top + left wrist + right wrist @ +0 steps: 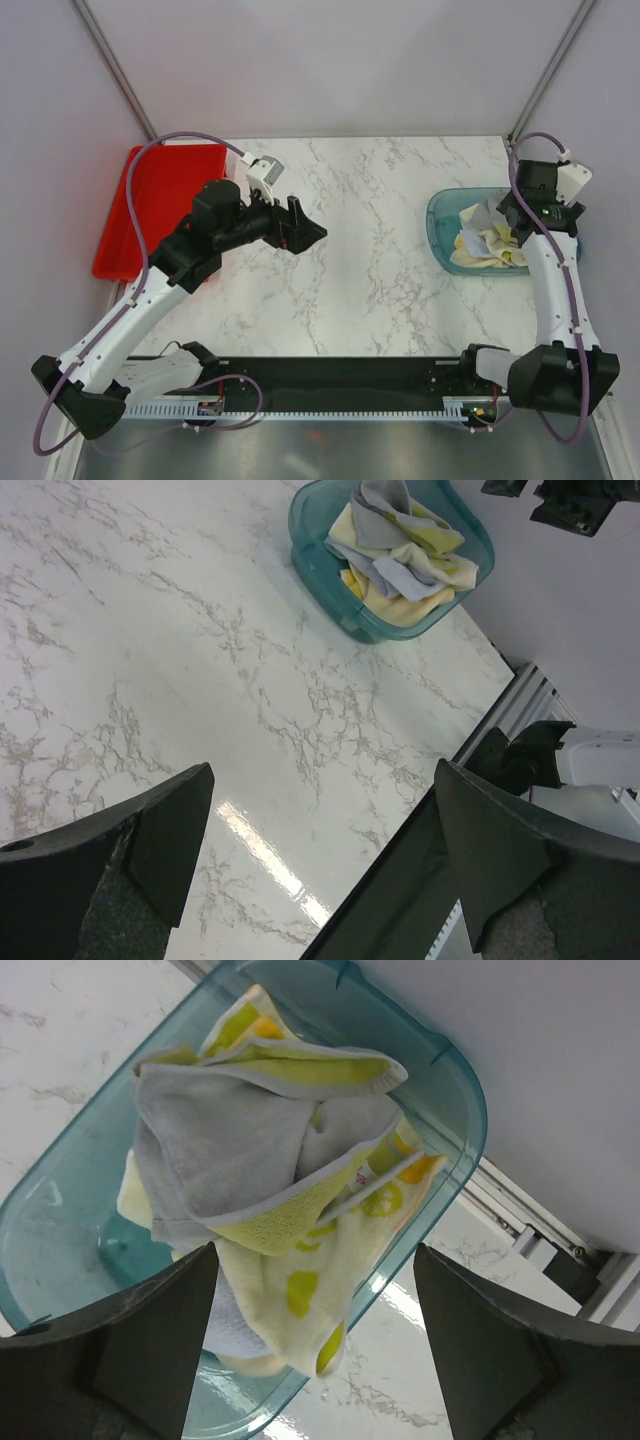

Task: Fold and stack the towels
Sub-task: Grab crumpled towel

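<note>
The towels (270, 1160) lie heaped in the teal bin (440, 215) at the counter's (380, 270) right side. The right claw (310, 1260) hovers just above them, spread wide, pinching nothing. The left claw (320, 780), also spread and empty, hangs over the counter's left half. Best, I judge, for the right claw to pinch only the top grey fold, so one towel lifts free.

a robotics lab booth: bare grey walls (330, 60) around a marble-print table (380, 270), cable rail (330, 408) in front.
</note>
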Controlling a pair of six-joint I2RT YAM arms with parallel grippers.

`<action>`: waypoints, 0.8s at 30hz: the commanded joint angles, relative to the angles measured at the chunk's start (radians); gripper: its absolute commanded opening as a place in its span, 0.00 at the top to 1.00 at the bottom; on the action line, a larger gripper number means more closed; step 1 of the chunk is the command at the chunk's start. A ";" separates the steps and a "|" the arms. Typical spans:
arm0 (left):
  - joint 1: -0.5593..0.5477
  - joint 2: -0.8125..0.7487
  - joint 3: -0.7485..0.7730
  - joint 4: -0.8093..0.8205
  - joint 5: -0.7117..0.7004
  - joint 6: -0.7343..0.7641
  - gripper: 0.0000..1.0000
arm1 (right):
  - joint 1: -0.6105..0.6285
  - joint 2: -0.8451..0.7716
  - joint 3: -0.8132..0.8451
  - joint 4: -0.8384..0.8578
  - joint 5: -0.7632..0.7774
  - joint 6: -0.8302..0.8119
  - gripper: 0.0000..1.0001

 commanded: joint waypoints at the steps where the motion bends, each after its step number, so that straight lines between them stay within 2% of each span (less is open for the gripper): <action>1: 0.003 -0.027 -0.030 0.016 0.055 -0.017 0.00 | -0.068 0.036 -0.032 0.010 -0.181 -0.032 0.13; 6: 0.003 -0.039 -0.049 0.014 0.051 -0.006 0.00 | -0.150 0.121 -0.075 0.073 -0.341 -0.054 0.28; 9: 0.003 -0.039 -0.052 0.013 0.040 0.006 0.00 | -0.154 0.153 -0.118 0.143 -0.379 -0.042 0.30; 14: 0.003 -0.027 -0.055 0.010 0.028 0.012 0.00 | -0.154 0.228 -0.131 0.194 -0.431 -0.121 0.36; 17: 0.003 -0.012 -0.052 0.011 0.034 0.008 0.00 | -0.154 0.265 -0.112 0.206 -0.392 -0.144 0.57; 19: 0.003 -0.005 -0.049 0.009 0.034 0.005 0.00 | -0.154 0.274 -0.067 0.203 -0.369 -0.169 0.81; 20: 0.003 -0.004 -0.049 0.009 0.035 0.002 0.00 | -0.150 0.268 -0.047 0.202 -0.364 -0.177 1.00; 23: 0.003 0.007 -0.039 0.009 0.038 -0.006 0.00 | -0.089 0.239 0.064 0.179 -0.314 -0.206 1.00; 24: 0.003 0.011 -0.038 0.009 0.037 -0.008 0.00 | -0.064 0.237 0.146 0.160 -0.285 -0.213 1.00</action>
